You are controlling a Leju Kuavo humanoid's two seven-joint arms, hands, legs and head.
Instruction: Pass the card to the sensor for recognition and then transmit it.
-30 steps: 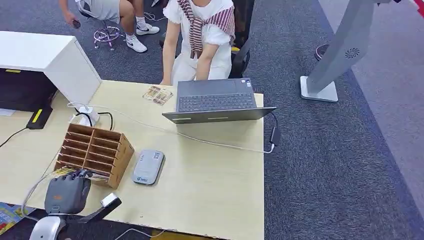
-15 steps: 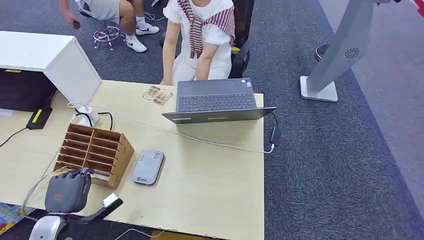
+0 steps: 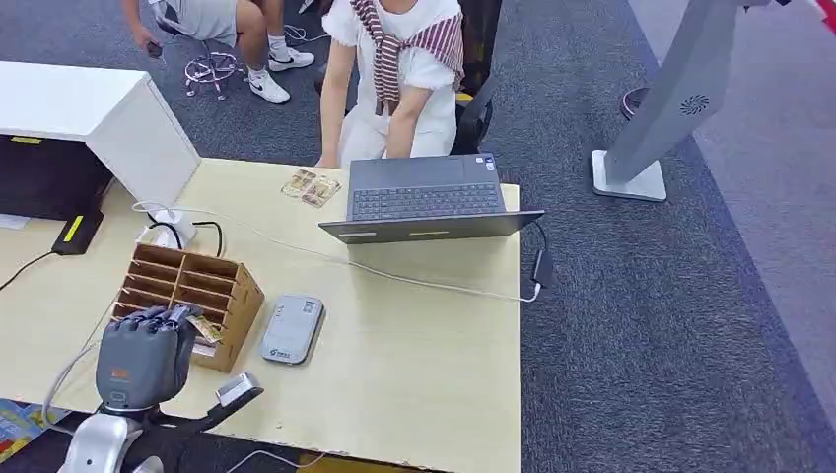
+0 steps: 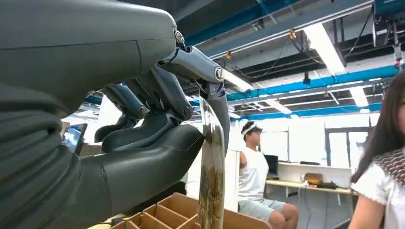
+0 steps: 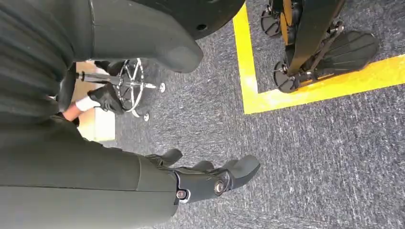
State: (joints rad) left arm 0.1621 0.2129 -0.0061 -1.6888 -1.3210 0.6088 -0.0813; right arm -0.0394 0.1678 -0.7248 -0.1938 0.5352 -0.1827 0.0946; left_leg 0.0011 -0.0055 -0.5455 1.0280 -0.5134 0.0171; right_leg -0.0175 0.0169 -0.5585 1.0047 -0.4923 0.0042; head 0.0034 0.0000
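Since a second ago, left hand (image 3: 145, 355) is rising from the wooden organizer (image 3: 187, 301), pinching the card (image 4: 211, 171) edge-on. Judging it is heading for the grey sensor (image 3: 292, 329). Right hand (image 5: 210, 179) is hanging idle, fingers loosely apart.

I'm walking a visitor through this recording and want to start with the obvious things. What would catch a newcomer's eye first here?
Probably the robot's left hand at the near left of the table, pinching a card just in front of the wooden slotted box. Right of the box lies the grey sensor. Across the table a person sits behind an open laptop.
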